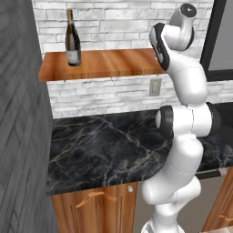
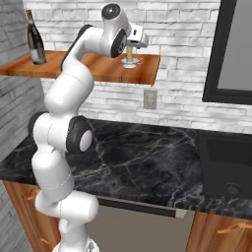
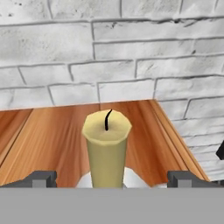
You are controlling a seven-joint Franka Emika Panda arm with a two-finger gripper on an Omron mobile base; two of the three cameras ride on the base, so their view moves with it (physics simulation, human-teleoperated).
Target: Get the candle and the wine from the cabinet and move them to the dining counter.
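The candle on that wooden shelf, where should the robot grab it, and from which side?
Probably the candle's upright wax shaft, from the open front of the shelf. It stands straight between the open pincer fingertips, and the brick wall blocks the back.

Arm (image 1: 182, 150): glossy white rounded segments, dark grey joint bands and end caps; gripper (image 3: 112, 178): two small dark grey finger tips

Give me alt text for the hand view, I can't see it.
A yellowish candle with a black wick stands upright in a white holder on the orange-brown wooden cabinet, centred between the open gripper fingertips. Behind it is a white brick wall.
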